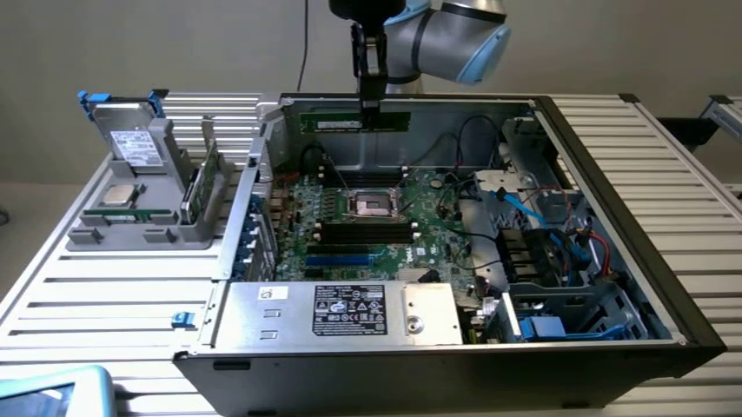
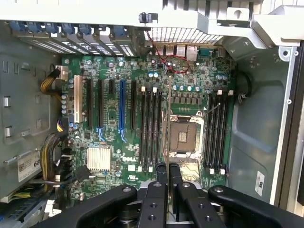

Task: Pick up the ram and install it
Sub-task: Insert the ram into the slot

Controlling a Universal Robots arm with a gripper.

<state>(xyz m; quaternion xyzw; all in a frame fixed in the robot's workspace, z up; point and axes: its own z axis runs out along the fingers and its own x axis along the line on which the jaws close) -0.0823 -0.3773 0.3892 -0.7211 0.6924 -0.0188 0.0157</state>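
Note:
The ram (image 1: pixel 347 122), a slim green stick with a small white label, hangs level above the back of the open computer case. My gripper (image 1: pixel 370 106) is shut on its upper edge, coming straight down from the arm. In the wrist view the ram (image 2: pixel 168 114) shows edge-on as a thin line running out from between the black fingers (image 2: pixel 162 176). Below it lies the green motherboard (image 2: pixel 111 118), with black slots (image 2: pixel 149 126) on one side of the square processor socket (image 2: pixel 183 135) and more black slots (image 2: pixel 216 128) on the other. The ram hangs well above the board, touching nothing.
A grey holder (image 1: pixel 139 228) at the exterior view's left carries a silver processor chip (image 1: pixel 120 193) and an upright green board (image 1: pixel 204 187). The case walls (image 1: pixel 603 174), cable bundles (image 1: pixel 545 243) and a labelled metal box (image 1: pixel 336 313) ring the motherboard.

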